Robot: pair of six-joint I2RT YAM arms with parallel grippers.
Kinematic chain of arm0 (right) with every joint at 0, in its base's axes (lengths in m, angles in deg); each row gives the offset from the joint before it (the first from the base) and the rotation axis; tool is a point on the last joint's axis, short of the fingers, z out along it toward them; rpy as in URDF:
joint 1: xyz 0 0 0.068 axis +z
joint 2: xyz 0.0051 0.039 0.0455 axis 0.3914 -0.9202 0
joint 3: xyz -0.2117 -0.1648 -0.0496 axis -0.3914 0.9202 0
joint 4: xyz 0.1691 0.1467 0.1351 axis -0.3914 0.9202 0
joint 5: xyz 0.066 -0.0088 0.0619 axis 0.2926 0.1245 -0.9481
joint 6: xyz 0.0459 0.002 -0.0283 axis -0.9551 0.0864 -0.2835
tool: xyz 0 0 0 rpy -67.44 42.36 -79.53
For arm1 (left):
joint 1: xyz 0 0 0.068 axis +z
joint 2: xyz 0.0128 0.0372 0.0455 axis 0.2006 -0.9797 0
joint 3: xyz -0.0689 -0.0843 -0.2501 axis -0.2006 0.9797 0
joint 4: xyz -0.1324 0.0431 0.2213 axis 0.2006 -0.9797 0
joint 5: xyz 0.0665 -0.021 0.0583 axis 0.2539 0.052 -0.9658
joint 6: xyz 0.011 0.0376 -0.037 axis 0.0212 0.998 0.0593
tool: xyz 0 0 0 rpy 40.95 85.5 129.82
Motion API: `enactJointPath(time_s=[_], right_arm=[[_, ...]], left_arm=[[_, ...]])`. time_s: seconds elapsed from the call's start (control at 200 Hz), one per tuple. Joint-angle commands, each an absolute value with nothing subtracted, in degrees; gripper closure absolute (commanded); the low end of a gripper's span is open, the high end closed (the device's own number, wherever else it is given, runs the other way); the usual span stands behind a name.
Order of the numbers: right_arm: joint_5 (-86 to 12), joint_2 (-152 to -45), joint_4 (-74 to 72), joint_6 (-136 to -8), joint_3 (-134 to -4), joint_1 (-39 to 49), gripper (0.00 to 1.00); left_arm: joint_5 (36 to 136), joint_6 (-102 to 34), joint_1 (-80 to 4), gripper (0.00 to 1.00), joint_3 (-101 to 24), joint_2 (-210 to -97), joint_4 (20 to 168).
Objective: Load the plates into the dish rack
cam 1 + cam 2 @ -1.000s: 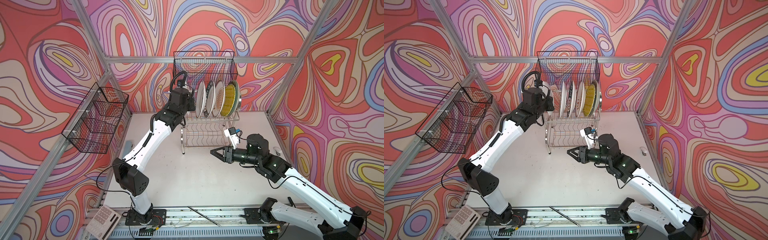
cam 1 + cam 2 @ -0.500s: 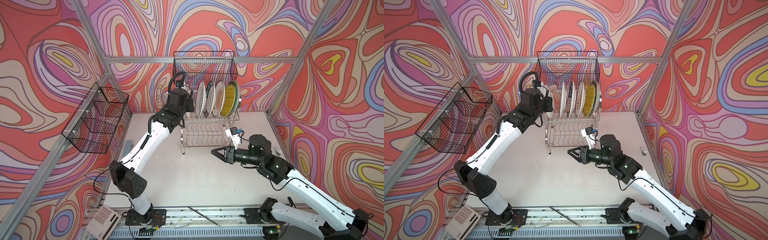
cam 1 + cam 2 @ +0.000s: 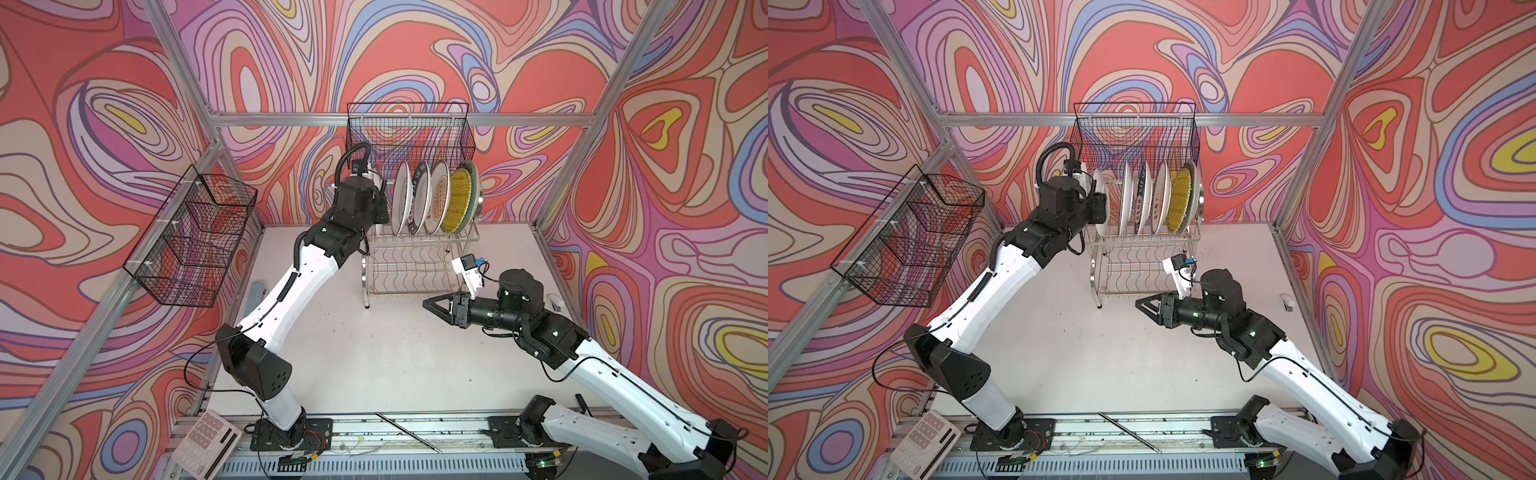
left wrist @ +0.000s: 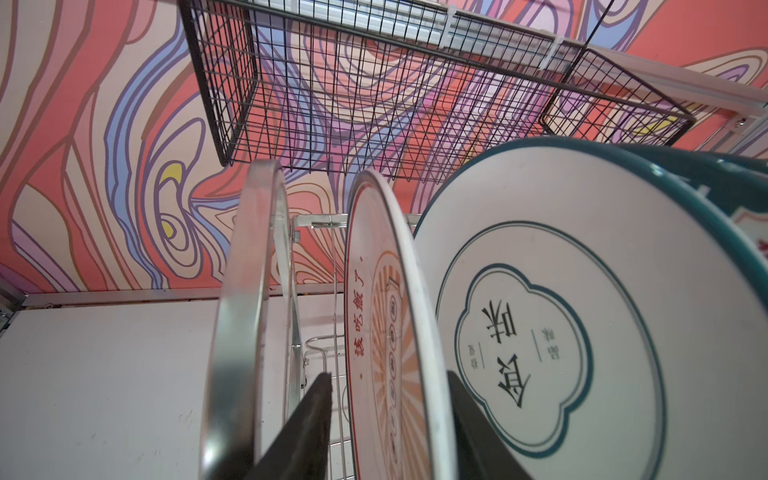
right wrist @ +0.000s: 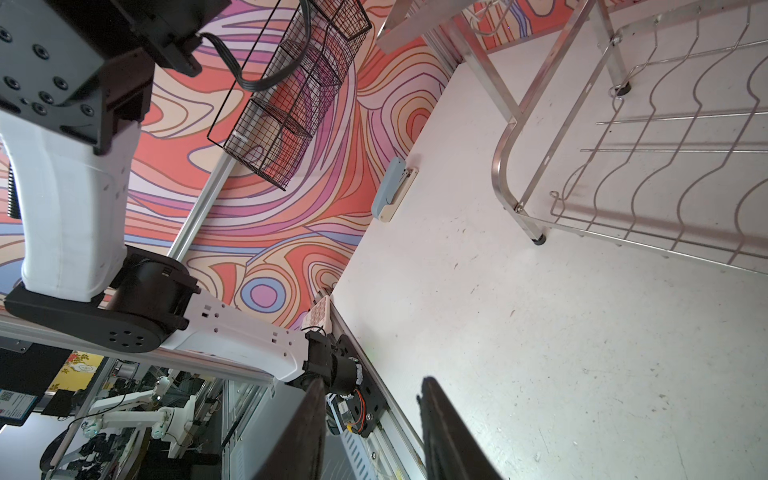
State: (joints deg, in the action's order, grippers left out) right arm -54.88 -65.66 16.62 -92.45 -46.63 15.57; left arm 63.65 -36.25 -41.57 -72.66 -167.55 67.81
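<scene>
Table: one white table (image 3: 374, 353), carrying the rack toward the rear wall.
Mesh baskets: two, black; one on the rear wall (image 3: 409, 133) above the rack, one on the left wall (image 3: 191, 237).
Dish rack: one chrome two-tier dish rack (image 3: 365, 274). Its long axis runs left to right in both top views.
Plates: six plates (image 3: 1127, 195) counted, all in the slotted upper tier. Each stands on edge, rim up, faces turned along the row.
Identified: yellow woven-look plate (image 3: 456, 203) near the right end; orange-sunburst plate (image 3: 438, 203) beside it; dark-rimmed plate (image 3: 419, 195) next.
Left claw: left claw (image 4: 388, 375) is at the left end of the tier. Its jaws are spread, one finger (image 4: 316, 415) on each side of a second orange-sunburst plate (image 4: 386, 291), with a gap visible and no pinch.
Right claw: right claw (image 5: 374, 380) is above the table in front of the rack, well apart from the plates. Its jaws are spread and hold nothing.
</scene>
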Motion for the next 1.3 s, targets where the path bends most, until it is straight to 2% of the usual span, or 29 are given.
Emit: enactJointPath(time_s=[0.0, 0.486, 1.052, 1.292], right_arm=[[-54.86, -64.97, 15.97, -92.16, -47.12, 15.78, 0.61], [-54.90, -64.88, 15.69, -92.25, -46.80, 15.81, 0.61], [-54.48, -64.80, 15.33, -92.51, -46.54, 15.76, 0.61], [-46.50, -64.47, 19.94, -91.82, -47.97, 15.81, 0.60]], left_arm=[[62.71, -35.70, -41.81, 0.54, -72.26, -165.04, 67.34], [66.21, -34.15, -43.26, 0.49, -73.66, -162.88, 67.36], [64.65, -31.37, -43.96, 0.46, -74.39, -159.40, 66.63], [61.81, -27.66, -44.01, 0.46, -73.66, -156.48, 62.85]])
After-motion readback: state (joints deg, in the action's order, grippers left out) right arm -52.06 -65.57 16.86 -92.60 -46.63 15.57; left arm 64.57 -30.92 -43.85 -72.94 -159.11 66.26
